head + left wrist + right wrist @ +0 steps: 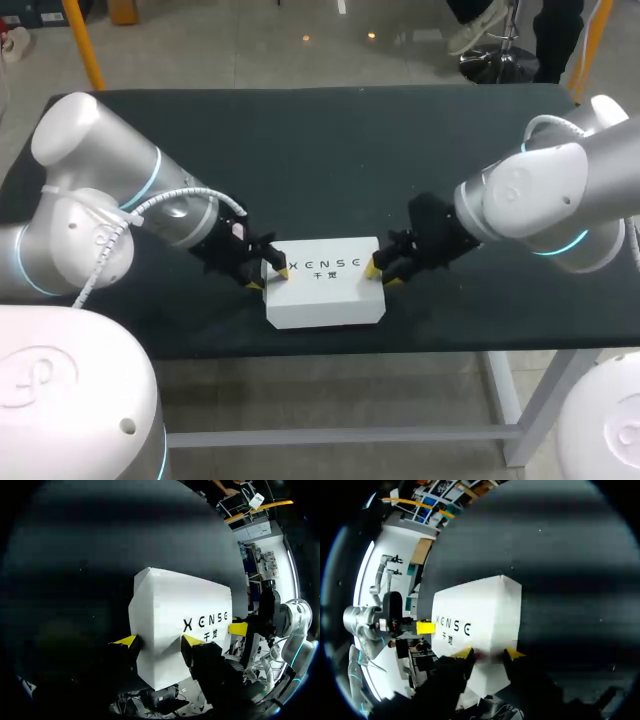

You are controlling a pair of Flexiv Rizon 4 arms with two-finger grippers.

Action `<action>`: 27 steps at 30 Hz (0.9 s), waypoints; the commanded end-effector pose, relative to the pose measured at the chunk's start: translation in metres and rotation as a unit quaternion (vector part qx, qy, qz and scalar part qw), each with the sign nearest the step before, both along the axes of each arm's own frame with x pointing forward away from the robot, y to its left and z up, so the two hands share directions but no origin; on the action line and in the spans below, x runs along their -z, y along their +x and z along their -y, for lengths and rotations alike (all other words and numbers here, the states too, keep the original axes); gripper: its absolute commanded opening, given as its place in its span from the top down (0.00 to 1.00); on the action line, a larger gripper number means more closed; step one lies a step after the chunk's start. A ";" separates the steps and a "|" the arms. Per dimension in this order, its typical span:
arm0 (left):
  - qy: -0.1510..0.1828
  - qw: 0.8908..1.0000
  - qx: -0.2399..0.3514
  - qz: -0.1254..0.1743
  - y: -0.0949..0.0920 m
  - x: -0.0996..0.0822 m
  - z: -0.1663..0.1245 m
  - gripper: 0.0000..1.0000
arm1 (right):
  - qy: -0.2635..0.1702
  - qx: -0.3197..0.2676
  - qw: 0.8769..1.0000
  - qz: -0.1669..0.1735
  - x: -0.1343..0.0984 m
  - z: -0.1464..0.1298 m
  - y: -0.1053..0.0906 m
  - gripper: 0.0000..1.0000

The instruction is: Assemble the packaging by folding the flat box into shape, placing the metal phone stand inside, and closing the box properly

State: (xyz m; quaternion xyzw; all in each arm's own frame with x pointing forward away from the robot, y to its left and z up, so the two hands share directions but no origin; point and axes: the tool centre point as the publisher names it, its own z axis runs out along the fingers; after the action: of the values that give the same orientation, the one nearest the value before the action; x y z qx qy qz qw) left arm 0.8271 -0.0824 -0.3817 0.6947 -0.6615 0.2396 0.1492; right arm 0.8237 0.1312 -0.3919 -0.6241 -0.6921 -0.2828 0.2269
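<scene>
The white box sits folded and closed near the counter's front edge, the left gripper and right gripper each pinching 1 end between narrowly parted fingers, so closing looks nearly finished, though the phone stand is unseen, presumably inside.

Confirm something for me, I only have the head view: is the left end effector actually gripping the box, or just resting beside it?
Observer: Gripping, it seems. In the left wrist view the left end effector has a corner of the white box between its fingers, both touching.
Operator: And the right?
Observer: Same. The right end effector has both fingers against the opposite end.
Operator: Any loose flap?
Observer: None shows in either wrist view; the end by the left wrist looks creased but closed.
</scene>
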 end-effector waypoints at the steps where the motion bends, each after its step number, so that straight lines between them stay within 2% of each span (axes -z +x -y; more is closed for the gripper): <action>1: 0.003 1.000 0.007 0.000 0.002 0.002 0.009 0.40 | 0.005 -0.007 1.000 -0.002 0.004 -0.010 0.000 0.55; 7: 0.006 1.000 0.012 0.013 0.003 0.001 0.012 0.37 | 0.004 -0.013 1.000 0.011 0.001 -0.012 -0.003 0.54; 12: 0.003 1.000 0.017 0.013 0.004 -0.001 0.013 0.41 | 0.005 -0.017 1.000 0.010 -0.001 -0.014 -0.003 0.53; 27: -0.019 0.999 0.032 -0.019 0.001 -0.013 0.006 0.38 | 0.016 -0.022 0.999 -0.036 -0.006 -0.010 0.002 0.53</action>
State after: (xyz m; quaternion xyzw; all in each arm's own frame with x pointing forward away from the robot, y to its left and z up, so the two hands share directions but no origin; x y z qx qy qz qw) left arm 0.8244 -0.0825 -0.3702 0.6750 -0.6746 0.2394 0.1789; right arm 0.8198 0.1358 -0.3866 -0.6205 -0.6915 -0.2695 0.2535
